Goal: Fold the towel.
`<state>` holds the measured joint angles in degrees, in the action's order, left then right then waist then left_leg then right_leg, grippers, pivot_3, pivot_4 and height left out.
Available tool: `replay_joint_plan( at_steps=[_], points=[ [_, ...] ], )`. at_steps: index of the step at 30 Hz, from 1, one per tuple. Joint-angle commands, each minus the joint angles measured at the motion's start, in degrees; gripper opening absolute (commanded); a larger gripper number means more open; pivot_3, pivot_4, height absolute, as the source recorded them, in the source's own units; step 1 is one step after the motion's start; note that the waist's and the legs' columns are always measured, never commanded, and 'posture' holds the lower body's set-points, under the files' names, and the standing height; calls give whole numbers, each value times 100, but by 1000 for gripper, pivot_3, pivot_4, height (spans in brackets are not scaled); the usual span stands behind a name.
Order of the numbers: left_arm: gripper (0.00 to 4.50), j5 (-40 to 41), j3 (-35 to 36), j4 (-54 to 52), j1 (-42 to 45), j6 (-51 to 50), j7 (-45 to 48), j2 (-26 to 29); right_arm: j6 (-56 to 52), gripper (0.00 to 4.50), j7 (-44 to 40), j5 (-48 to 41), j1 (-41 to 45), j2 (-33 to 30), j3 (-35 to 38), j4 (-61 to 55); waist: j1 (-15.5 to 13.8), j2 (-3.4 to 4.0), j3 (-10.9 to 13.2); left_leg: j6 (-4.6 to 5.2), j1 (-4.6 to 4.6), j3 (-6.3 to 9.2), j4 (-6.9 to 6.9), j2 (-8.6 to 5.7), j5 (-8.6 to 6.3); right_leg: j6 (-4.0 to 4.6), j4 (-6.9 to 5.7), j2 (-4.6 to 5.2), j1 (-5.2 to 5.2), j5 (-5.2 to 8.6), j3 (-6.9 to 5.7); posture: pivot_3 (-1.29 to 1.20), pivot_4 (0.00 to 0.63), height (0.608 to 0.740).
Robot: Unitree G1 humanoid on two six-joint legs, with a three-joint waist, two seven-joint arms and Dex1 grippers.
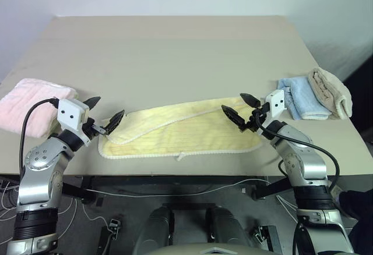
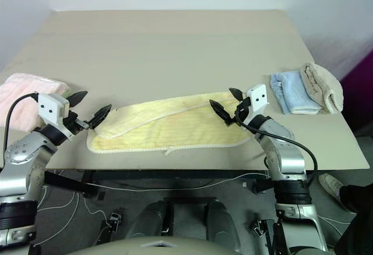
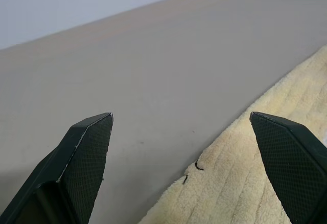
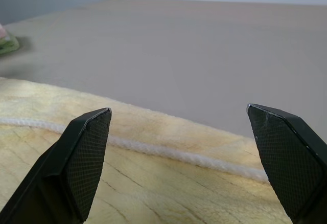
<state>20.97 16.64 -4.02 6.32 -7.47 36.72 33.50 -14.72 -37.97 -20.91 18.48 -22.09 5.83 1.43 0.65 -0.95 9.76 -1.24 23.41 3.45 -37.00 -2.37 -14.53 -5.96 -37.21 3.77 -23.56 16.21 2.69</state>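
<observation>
The pale yellow towel lies folded lengthwise along the table's front edge, its upper layer slanting so the lower layer shows along the near side. A small white label pokes out at the near hem. My left gripper hovers open at the towel's left end, its fingers spread wide, one over bare table and one over the cloth. At the towel's right end my right gripper is open too, just above the far hem. Neither holds anything.
A folded pink towel sits at the table's left edge. A light blue folded towel and a beige one lie at the right edge. Bare tabletop stretches behind the yellow towel.
</observation>
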Motion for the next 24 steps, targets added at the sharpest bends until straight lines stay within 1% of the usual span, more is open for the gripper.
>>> replay_joint_plan(
  at_steps=[1, 5, 9, 11, 14, 17, 18, 19, 22, 24],
  points=[
    [4500, 81, 52, -205, 41, 33, 18, -8, 54, 4459, -252, 113, -45, -368, -47, -326, -2, 0, 0, 0, 0, 0, -1, -1, 0, 0, 0, 1, 0, 0, 0, 0, 150, 740],
    [4500, 128, 2, -193, -65, 41, 89, -108, -15, 4459, -631, 155, -318, -921, -40, -519, 0, 0, 0, 0, 0, 0, 0, 1, 0, 0, 1, -1, 1, 0, -1, 0, 150, 740],
    [4500, 212, -49, -263, -268, -21, 391, -29, -275, 4459, -956, 99, -679, -1497, 46, -885, 2, 0, 0, 0, 0, 0, 1, 2, 0, 1, 1, 0, 1, 0, 0, 0, 150, 740],
    [4500, 218, -38, -132, -290, -9, 558, 37, -314, 4459, -1009, 123, -772, -1681, 88, -949, 4, 0, 0, 0, -1, 0, 0, 2, 0, 1, 2, 0, 2, 1, 1, 0, 150, 740],
    [4500, 191, -59, 3, -254, 31, 871, 208, -263, 4459, -937, 193, -798, -1739, 112, -936, 3, 0, 0, 0, -3, 1, 0, 3, 0, 1, 2, 0, 5, 1, 1, 0, 150, 740],
    [4500, 40, -119, 399, -81, 136, 1324, 615, -254, 4459, -872, 201, -805, -1699, 97, -982, 3, 0, 0, 1, -3, 1, 1, 3, 0, 2, 3, 0, 5, 1, 2, 0, 150, 740],
    [4500, -145, -239, 672, 33, 268, 1578, 880, -250, 4459, -821, 212, -799, -1657, 79, -1003, 4, 0, 0, 0, -3, 1, 0, 3, 0, 2, 3, 0, 5, 1, 2, 0, 150, 740],
    [4500, -90, -287, 903, 205, 281, 1962, 1098, -226, 4459, -761, 228, -806, -1602, 59, -1013, 0, 0, 0, 0, -3, 1, 0, 3, 0, 2, 3, 0, 5, 1, 1, 0, 150, 740],
    [4500, 55, -407, 1377, 582, 388, 2729, 1451, -179, 4459, -624, 270, -847, -1491, 11, -1040, -4, 1, 1, 1, -3, 1, 0, 2, 0, 3, 7, 1, 8, 1, -3, 0, 150, 740],
    [4500, -289, -700, 1848, 943, 800, 3174, 1722, -140, 4459, -485, 321, -921, -1356, -26, -1077, -10, 1, 1, 2, -3, 1, 1, 1, -1, 2, 10, 3, 9, 1, -4, 0, 150, 740]
  ],
)
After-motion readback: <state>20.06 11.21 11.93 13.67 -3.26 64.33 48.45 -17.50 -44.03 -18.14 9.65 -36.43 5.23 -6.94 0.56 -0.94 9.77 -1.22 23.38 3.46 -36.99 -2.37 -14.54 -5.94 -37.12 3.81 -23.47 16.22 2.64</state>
